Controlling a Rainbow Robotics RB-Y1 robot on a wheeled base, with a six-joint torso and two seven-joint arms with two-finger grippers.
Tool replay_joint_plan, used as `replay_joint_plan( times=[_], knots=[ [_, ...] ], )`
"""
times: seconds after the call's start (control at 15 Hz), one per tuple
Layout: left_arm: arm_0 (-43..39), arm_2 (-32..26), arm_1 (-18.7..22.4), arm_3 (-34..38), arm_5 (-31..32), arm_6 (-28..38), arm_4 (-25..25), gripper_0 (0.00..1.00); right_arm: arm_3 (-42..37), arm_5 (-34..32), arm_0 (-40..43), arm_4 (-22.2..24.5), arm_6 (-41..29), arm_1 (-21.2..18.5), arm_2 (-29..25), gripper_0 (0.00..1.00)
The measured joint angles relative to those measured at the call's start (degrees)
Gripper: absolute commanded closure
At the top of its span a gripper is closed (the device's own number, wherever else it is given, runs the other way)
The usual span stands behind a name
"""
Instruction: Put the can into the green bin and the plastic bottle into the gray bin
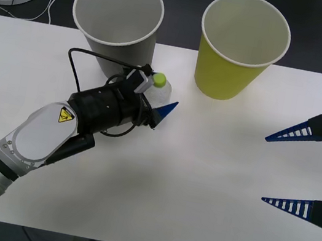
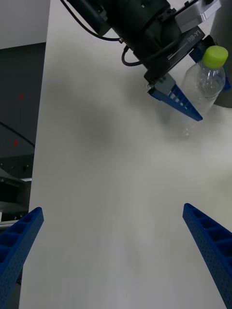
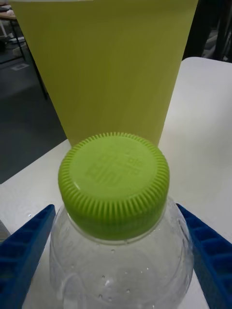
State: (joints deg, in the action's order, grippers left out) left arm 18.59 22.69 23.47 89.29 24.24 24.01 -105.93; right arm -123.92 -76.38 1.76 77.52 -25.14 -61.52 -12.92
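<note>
The plastic bottle (image 1: 161, 93) stood left of centre in the front view, just below the gray bin (image 1: 118, 18). The left gripper (image 1: 162, 104) had its fingers around the body; whether they pressed it, could not be told. The bottle looked light, thin-walled and slippery; a gentle hold below the cap seemed best. The right gripper (image 1: 292, 172) waited wide open and empty at the right edge.

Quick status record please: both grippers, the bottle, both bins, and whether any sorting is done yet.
left gripper: at the plastic bottle, one blue finger on each side of its body, near the gray bin; whether they press it, cannot tell
right gripper: open, over the table's right side, holding nothing
plastic bottle: upright, lime-green cap on, on the table beside the gray bin
green bin: upright at the table's far edge, to the right of the gray bin
sorting: bottle not yet in a bin
</note>
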Motion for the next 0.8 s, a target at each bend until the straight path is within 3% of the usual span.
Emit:
replay_joint_plan(
  times=[0.8],
  knots=[
    [0.13,-0.01,0.63,0.20,-0.05,1.03,-0.36,1.00,0.00,0.00,0.00,0.00,0.00,0.00,0.00,0.00]
  ],
)
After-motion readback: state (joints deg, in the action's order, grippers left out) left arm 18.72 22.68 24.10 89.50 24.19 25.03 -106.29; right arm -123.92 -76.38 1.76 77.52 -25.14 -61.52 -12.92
